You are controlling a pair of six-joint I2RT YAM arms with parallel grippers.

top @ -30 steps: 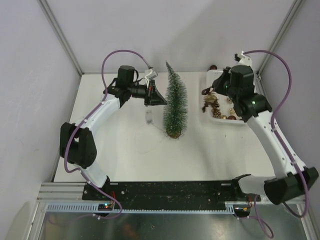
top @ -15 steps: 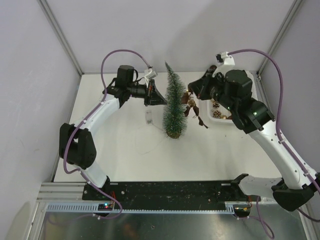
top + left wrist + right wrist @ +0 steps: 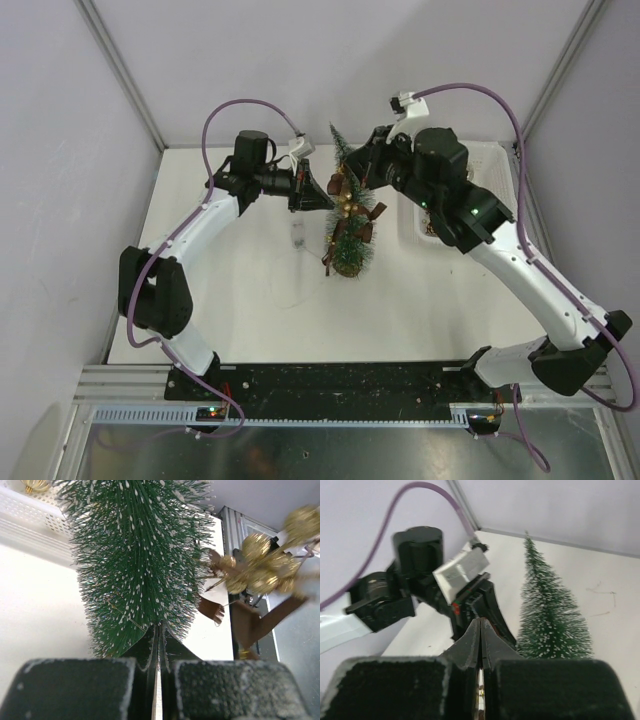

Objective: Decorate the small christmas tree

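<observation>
1. Standing upright near the middle of the white desk (image 3: 250,300) is the slim, frosted dark green bottle-brush christmas tree (image 3: 352,232), on its round tan wooden base (image 3: 347,266).
2. The left gripper (image 3: 158,630) reaches in from the tree's left side. Its black fingers are pressed together with nothing visible between them, and the tips are right at the edge of the bristles.
3. The right gripper (image 3: 480,627) hovers over the upper part of the tree, its fingers closed tight.
4. A cluster of gold glitter balls with brown ribbon tails (image 3: 260,565) dangles from the right gripper, which appears to pinch its top. It hangs against the side of the tree facing the robot's base.
5. A white plastic mesh basket (image 3: 30,515) sits on the desk beyond the tree, on the right arm's side, and is partly hidden by that arm.
6. A thin wire (image 3: 300,290) loops loosely over the desk beside the tree's base.
</observation>
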